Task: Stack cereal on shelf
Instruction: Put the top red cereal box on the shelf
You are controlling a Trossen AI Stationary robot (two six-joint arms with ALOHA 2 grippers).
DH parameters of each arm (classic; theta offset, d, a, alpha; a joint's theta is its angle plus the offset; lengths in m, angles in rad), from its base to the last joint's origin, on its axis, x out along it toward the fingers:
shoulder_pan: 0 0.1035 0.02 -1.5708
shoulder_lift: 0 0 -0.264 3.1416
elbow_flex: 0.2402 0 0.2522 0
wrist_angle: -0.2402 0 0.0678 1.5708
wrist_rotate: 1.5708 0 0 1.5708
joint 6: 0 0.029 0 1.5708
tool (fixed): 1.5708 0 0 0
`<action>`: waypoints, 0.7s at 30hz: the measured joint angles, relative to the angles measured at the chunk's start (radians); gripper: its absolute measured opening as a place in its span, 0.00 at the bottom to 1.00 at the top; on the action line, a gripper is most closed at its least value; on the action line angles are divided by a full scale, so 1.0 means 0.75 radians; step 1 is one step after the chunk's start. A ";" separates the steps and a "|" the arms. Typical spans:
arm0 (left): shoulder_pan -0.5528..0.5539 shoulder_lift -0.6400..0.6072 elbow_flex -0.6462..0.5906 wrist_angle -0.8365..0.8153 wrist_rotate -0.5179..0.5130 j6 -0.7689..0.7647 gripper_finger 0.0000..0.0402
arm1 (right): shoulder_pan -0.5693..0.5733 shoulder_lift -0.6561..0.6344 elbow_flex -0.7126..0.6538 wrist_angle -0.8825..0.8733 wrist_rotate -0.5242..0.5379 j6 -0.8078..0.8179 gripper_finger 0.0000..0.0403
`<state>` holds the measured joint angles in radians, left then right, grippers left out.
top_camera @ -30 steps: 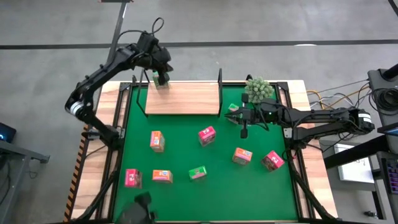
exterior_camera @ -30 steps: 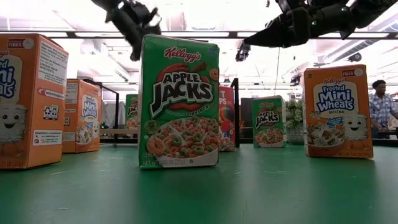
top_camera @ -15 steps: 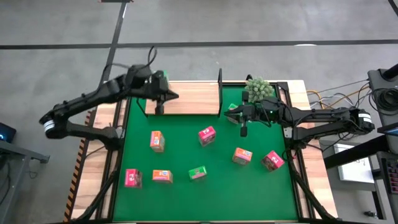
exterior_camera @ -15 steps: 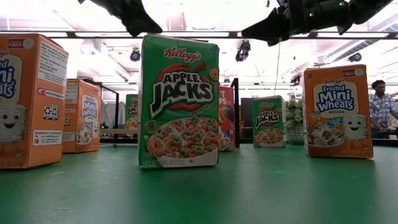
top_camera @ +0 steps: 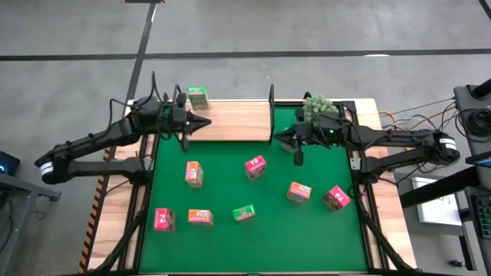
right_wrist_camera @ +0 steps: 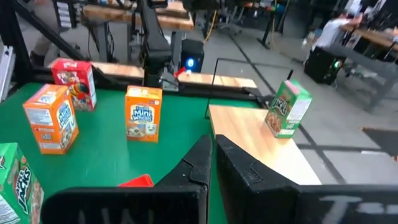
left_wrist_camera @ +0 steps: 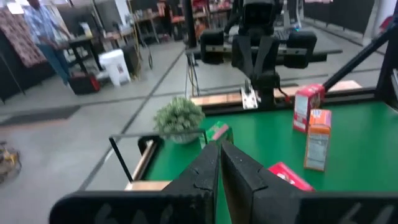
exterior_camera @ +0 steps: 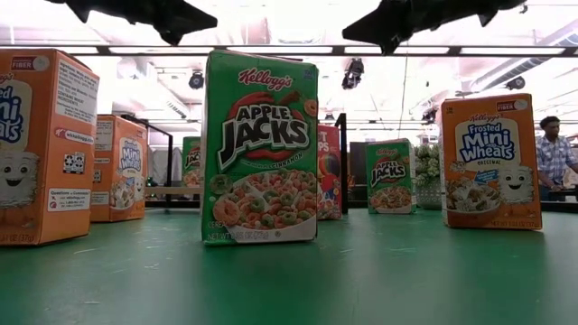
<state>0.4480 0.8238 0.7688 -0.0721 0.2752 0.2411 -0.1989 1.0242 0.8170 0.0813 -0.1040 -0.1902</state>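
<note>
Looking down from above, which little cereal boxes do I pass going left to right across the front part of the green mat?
pink-red cardboard cereal box → orange cardboard cereal box → green cardboard cereal box → second orange cereal box → second pink-red cereal box

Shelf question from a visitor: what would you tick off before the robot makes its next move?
1. Green box stands on the shelf: ok.
2. Left gripper is apart from that box: ok.
3. Left gripper carries nothing, fingers shut: ok.
4. Right gripper has a box to deliver: not ok, it is shut on nothing.
5. Free board space on the shelf: ok.
6. All cereal stacked: not ok, eight loose boxes show on the green mat.
</note>
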 joint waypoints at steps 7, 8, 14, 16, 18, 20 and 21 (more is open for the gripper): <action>0.001 -0.056 -0.035 0.021 -0.006 0.015 0.00 | 0.000 0.221 0.271 -0.302 0.000 -0.020 0.03; 0.001 -0.061 -0.035 0.020 -0.006 0.015 0.00 | 0.000 0.252 0.319 -0.351 0.000 -0.023 0.03; 0.001 -0.071 -0.040 0.003 -0.006 0.044 0.00 | 0.000 0.441 0.594 -0.719 -0.007 -0.049 0.03; 0.001 -0.071 -0.049 0.002 -0.007 0.046 0.00 | 0.000 0.498 0.670 -0.830 -0.012 -0.055 0.03; 0.001 -0.071 -0.060 0.005 -0.007 0.046 0.00 | 0.000 0.548 0.740 -0.937 -0.027 -0.070 0.03; 0.001 -0.071 -0.075 0.005 -0.007 0.046 0.00 | 0.000 0.595 0.789 -1.020 -0.068 -0.088 0.03; 0.001 -0.071 -0.081 0.005 -0.007 0.046 0.00 | 0.000 0.619 0.810 -1.052 -0.088 -0.096 0.03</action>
<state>0.4484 0.7704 0.7083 -0.0685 0.2699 0.2756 -0.1989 1.4883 1.4243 -0.7077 -0.1696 -0.2621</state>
